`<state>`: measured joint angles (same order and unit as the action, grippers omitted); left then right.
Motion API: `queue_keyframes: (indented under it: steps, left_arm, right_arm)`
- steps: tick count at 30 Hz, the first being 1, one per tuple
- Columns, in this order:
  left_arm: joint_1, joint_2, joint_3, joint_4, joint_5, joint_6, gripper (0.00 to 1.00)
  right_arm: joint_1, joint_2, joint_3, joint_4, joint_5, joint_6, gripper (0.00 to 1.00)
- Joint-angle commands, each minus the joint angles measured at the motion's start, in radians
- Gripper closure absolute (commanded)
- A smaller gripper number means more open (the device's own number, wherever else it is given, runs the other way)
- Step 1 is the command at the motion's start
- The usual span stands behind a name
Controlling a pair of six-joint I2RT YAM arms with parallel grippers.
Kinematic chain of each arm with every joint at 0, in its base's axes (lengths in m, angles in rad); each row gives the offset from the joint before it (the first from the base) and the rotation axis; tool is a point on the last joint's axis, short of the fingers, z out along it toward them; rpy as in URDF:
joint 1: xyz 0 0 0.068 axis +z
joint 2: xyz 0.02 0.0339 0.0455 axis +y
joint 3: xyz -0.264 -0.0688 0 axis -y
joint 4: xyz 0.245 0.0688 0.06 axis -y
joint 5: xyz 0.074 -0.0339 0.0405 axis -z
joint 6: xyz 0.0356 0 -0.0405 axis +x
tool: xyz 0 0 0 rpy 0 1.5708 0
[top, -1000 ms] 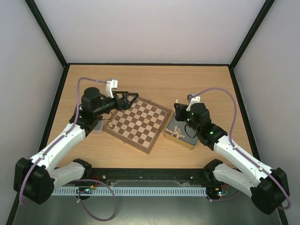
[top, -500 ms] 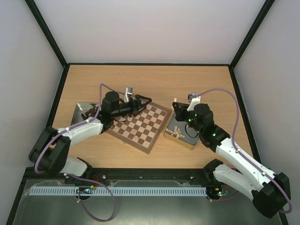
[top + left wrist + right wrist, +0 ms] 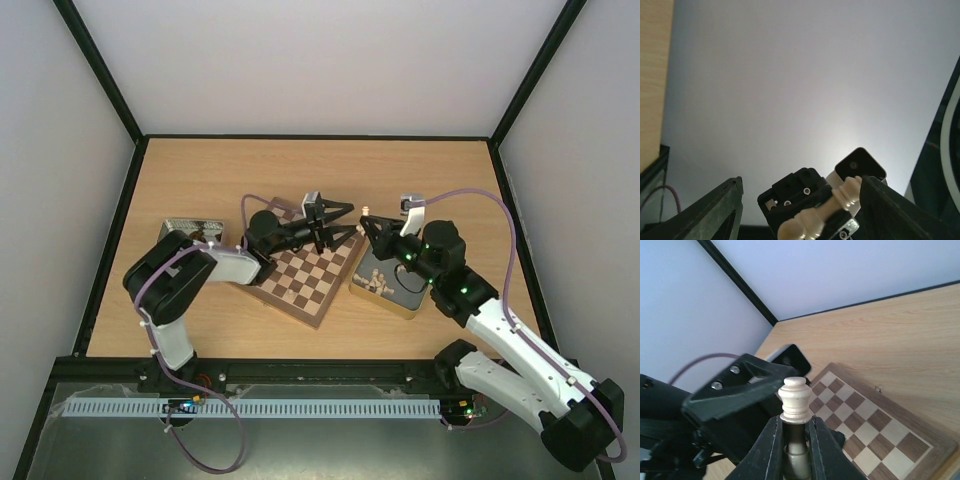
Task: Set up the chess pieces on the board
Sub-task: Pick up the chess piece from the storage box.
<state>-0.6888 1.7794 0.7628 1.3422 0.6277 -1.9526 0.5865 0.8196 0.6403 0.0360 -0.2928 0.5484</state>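
- Top: high above the near edge, looks down on whole table (image 3: pixel 420 170).
- Left wrist: close, faces wall (image 3: pixel 790 75) and pale chess piece (image 3: pixel 825 207).
- Right wrist: close on same piece, board (image 3: pixel 875 425) beyond.

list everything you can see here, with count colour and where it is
board: one, dark brown and pale tan squares, mid-table, set at an angle
held chess piece: one, cream, above the board's right corner
gold tin: one, right of the board
loose chess pieces: several, cream, in the tin, too small to count
silver tray: one, left of the board, contents unclear
table: one, light wood
cables: two, purple, one along each arm
left arm: one, white and black, reaching across the board, jaws open either side of the held piece
right arm: one, white and black, jaws shut on that piece
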Motion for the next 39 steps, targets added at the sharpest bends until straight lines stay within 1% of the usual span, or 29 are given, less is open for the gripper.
queue_keyframes:
  steps: [1, 4, 11, 15, 20, 31, 39]
  left_arm:
    - [-0.032, 0.035, 0.057, 0.232, 0.002, -0.158, 0.36]
    - [-0.041, 0.035, 0.058, 0.207, 0.004, -0.156, 0.39]
    - [-0.05, 0.039, 0.058, 0.2, 0.013, -0.181, 0.54]
    - [-0.052, 0.035, 0.058, 0.19, 0.013, -0.18, 0.58]
    - [-0.052, 0.032, 0.062, 0.173, 0.016, -0.176, 0.67]
    - [-0.054, 0.011, 0.076, 0.133, 0.027, -0.16, 0.74]
    - [-0.055, 0.0, 0.071, 0.105, 0.033, -0.144, 0.85]
  right_arm:
    - [-0.004, -0.023, 0.043, 0.042, -0.026, -0.007, 0.9]
    - [-0.004, -0.026, 0.046, 0.037, -0.017, -0.009, 0.91]
    - [-0.004, -0.031, 0.045, 0.044, 0.001, -0.012, 0.91]
    - [-0.004, -0.028, 0.045, 0.05, 0.003, -0.013, 0.91]
    - [-0.004, -0.027, 0.044, 0.05, 0.003, -0.013, 0.91]
    - [-0.004, -0.015, 0.037, 0.056, 0.017, -0.009, 0.91]
    - [-0.004, -0.008, 0.029, 0.075, 0.024, 0.003, 0.91]
